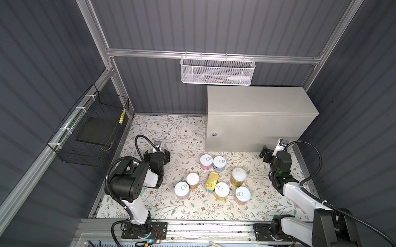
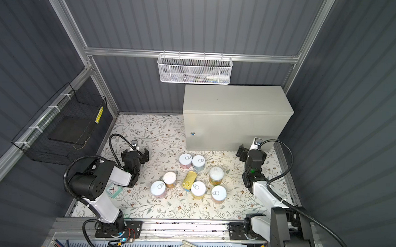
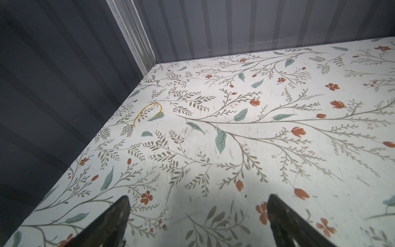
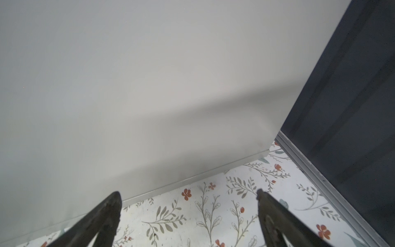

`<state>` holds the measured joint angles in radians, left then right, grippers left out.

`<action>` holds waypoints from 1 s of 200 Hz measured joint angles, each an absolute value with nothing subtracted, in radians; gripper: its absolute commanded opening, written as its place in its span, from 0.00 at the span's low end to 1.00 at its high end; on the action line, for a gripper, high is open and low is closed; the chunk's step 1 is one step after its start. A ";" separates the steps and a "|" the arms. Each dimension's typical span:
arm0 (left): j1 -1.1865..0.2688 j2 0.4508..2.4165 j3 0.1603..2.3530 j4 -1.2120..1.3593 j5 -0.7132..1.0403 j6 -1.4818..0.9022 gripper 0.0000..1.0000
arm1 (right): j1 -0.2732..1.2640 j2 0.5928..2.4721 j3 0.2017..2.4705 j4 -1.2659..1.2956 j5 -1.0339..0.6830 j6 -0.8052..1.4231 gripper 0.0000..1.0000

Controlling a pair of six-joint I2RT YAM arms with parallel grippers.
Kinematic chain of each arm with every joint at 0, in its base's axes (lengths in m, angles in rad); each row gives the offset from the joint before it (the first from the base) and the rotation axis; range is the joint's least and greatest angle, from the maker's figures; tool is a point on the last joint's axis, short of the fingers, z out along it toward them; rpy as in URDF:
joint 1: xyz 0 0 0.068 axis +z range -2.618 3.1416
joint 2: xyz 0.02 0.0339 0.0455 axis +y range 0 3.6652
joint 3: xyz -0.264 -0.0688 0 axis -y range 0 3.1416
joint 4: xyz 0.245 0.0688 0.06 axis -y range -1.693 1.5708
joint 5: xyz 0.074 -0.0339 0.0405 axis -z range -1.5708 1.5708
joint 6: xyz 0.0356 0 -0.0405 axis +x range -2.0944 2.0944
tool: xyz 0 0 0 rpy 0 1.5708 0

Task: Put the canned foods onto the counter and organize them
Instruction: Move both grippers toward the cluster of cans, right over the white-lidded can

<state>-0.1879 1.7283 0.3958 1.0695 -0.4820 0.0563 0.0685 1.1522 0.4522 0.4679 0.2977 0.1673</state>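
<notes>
Canned foods [image 1: 221,189], eight small tins, stand clustered on the floral-patterned tabletop [image 1: 169,132], at 6 o'clock from the counter [image 1: 257,101]. The counter is a large beige-grey metal box cabinet with a round lock on its front. Seven tins are upright cylinders with silver pull-tab or white lids. The flat gold-topped oblong tin [image 1: 211,180] lies among them.

At 12 o'clock, a white mesh basket [image 1: 217,71] hangs on the back rail. It holds a white tube [image 1: 238,78] and some thin items too blurred to tell. At 9 o'clock, a black wire basket [image 1: 88,133] on the side rail holds a dark flat slab [image 1: 95,131], with a yellow tag [image 1: 122,116] on its wire.

The left gripper [image 1: 157,152] sits at 9 o'clock from the tins, fingers spread wide over bare tabletop. The right gripper [image 4: 188,193], at 3 o'clock and close to the counter's front, also has its fingers wide apart and holds nothing.
</notes>
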 measured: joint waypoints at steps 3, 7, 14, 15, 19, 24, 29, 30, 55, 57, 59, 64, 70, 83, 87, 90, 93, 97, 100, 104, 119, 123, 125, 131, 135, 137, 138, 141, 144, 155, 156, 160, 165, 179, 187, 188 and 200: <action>-0.188 1.728 0.396 1.069 -0.482 0.056 1.00 | 0.068 1.148 0.463 0.448 0.295 0.173 0.99; -0.188 1.728 0.396 1.069 -0.482 0.056 1.00 | 0.069 1.141 0.476 0.425 0.290 0.179 0.99; -0.188 1.728 0.396 1.069 -0.482 0.056 1.00 | 0.069 1.126 0.500 0.383 0.283 0.189 0.99; -0.188 1.728 0.396 1.069 -0.482 0.056 1.00 | 0.069 1.124 0.503 0.379 0.282 0.190 0.99; -0.188 1.728 0.396 1.069 -0.482 0.056 1.00 | 0.070 1.112 0.511 0.362 0.276 0.196 0.99; -0.188 1.728 0.396 1.069 -0.482 0.056 1.00 | 0.071 1.096 0.522 0.340 0.269 0.202 0.99; -0.188 1.728 0.396 1.069 -0.482 0.056 1.00 | 0.072 1.077 0.530 0.319 0.262 0.209 0.99; -0.188 1.728 0.396 1.069 -0.482 0.056 1.00 | 0.072 1.075 0.531 0.316 0.261 0.210 0.99; -0.188 1.728 0.396 1.069 -0.482 0.056 1.00 | 0.073 0.989 0.545 0.223 0.212 0.245 0.99; -0.188 1.728 0.396 1.069 -0.482 0.056 1.00 | 0.073 0.982 0.546 0.213 0.207 0.249 0.99; -0.188 1.728 0.397 1.068 -0.482 0.056 1.00 | 0.073 0.976 0.546 0.204 0.202 0.252 0.99; -0.187 1.728 0.399 1.062 -0.481 0.056 1.00 | 0.073 0.965 0.546 0.186 0.192 0.258 0.99; -0.186 1.728 0.403 1.054 -0.480 0.052 1.00 | 0.073 0.950 0.548 0.157 0.178 0.266 0.99; -0.177 1.728 0.411 1.042 -0.477 0.048 1.00 | 0.073 0.927 0.558 0.094 0.154 0.280 0.99; -0.174 1.728 0.413 1.039 -0.476 0.047 1.00 | 0.073 0.920 0.561 0.076 0.145 0.283 0.99; -0.173 1.728 0.413 1.039 -0.476 0.047 1.00 | 0.073 0.915 0.564 0.060 0.138 0.286 0.99; -0.172 1.728 0.413 1.038 -0.476 0.045 1.00 | 0.073 0.910 0.567 0.045 0.133 0.288 0.99; -0.169 1.728 0.414 1.036 -0.476 0.045 1.00 | 0.074 0.905 0.571 0.026 0.126 0.289 0.99; -0.168 1.728 0.414 1.035 -0.476 0.044 1.00 | 0.075 0.901 0.574 0.012 0.120 0.291 0.99; -0.168 1.728 0.414 1.033 -0.476 0.044 1.00 | 0.075 0.896 0.577 -0.004 0.113 0.292 0.99; -0.168 1.728 0.413 1.034 -0.474 0.044 1.00 | 0.078 0.871 0.585 -0.066 0.084 0.297 0.99; -0.168 1.727 0.413 1.034 -0.474 0.044 1.00 | 0.080 0.865 0.586 -0.080 0.080 0.299 0.99; -0.168 1.726 0.413 1.034 -0.474 0.044 1.00 | 0.081 0.861 0.586 -0.087 0.076 0.300 0.99; -0.168 1.722 0.413 1.032 -0.474 0.044 1.00 | 0.084 0.849 0.586 -0.110 0.068 0.302 0.99; -0.168 1.715 0.412 1.027 -0.477 0.044 1.00 | 0.086 0.841 0.586 -0.127 0.064 0.305 0.99; -0.168 1.712 0.412 1.024 -0.478 0.043 1.00 | 0.088 0.836 0.586 -0.136 0.061 0.305 0.99; -0.168 1.708 0.412 1.022 -0.479 0.043 1.00 | 0.088 0.835 0.586 -0.139 0.060 0.306 0.99; -0.170 1.700 0.412 1.013 -0.484 0.042 1.00 | 0.091 0.829 0.586 -0.150 0.056 0.308 0.99; -0.171 1.691 0.412 1.005 -0.488 0.041 1.00 | 0.093 0.823 0.586 -0.162 0.053 0.308 0.99; -0.179 1.638 0.416 0.945 -0.513 0.032 1.00 | 0.105 0.802 0.587 -0.204 0.043 0.312 0.99; -0.179 1.635 0.417 0.940 -0.515 0.031 1.00 | 0.106 0.801 0.588 -0.207 0.043 0.313 0.99; -0.183 1.613 0.423 0.911 -0.527 0.024 1.00 | 0.110 0.795 0.590 -0.221 0.039 0.314 0.99; -0.187 1.591 0.434 0.877 -0.540 0.017 1.00 | 0.117 0.789 0.593 -0.241 0.035 0.315 0.99; -0.204 1.534 0.476 0.780 -0.579 -0.010 1.00 | 0.139 0.780 0.615 -0.296 0.029 0.318 0.99; -0.218 1.507 0.503 0.726 -0.606 -0.024 1.00 | 0.158 0.778 0.631 -0.329 0.028 0.319 0.99; -0.220 1.505 0.505 0.720 -0.609 -0.024 1.00 | 0.162 0.777 0.634 -0.334 0.029 0.320 0.99; -0.246 1.467 0.546 0.621 -0.655 -0.046 1.00 | 0.194 0.776 0.658 -0.377 0.028 0.327 0.99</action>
<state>-0.2462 1.4670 0.5465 0.6212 -0.6548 -0.0456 0.1940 0.7761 0.6579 -0.3767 0.0284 0.3271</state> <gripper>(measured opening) 0.997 0.989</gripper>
